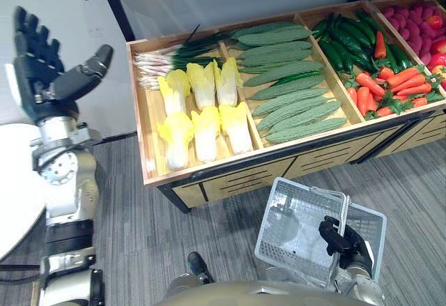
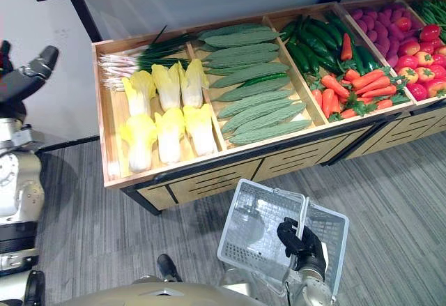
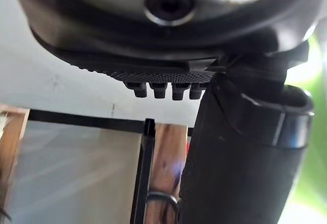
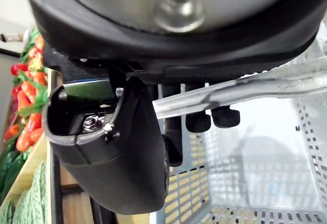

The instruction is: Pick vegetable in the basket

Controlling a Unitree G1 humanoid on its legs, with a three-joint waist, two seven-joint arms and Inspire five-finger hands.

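Note:
My left hand [image 1: 42, 65] is raised at the far left, well short of the wooden produce shelf [image 1: 150, 170], its fingers straight and its palm bare. Low on the right, my right hand [image 1: 345, 240] is curled round the handle [image 4: 245, 91] of a white mesh basket [image 1: 293, 226] that hangs in front of the shelf with nothing in it. The shelf's left bin holds pale yellow cabbages [image 1: 205, 111] and spring onions [image 1: 164, 62]. Bumpy green bitter gourds [image 1: 289, 90] fill the middle bin. Further right lie dark cucumbers [image 1: 348, 37] and orange-red carrots and peppers [image 1: 387, 86].
A bin of purple and red produce [image 1: 421, 24] stands at the far right. A round white table [image 1: 17, 180] sits at the left edge beside my left arm. Grey floor [image 1: 139, 229] lies between me and the shelf.

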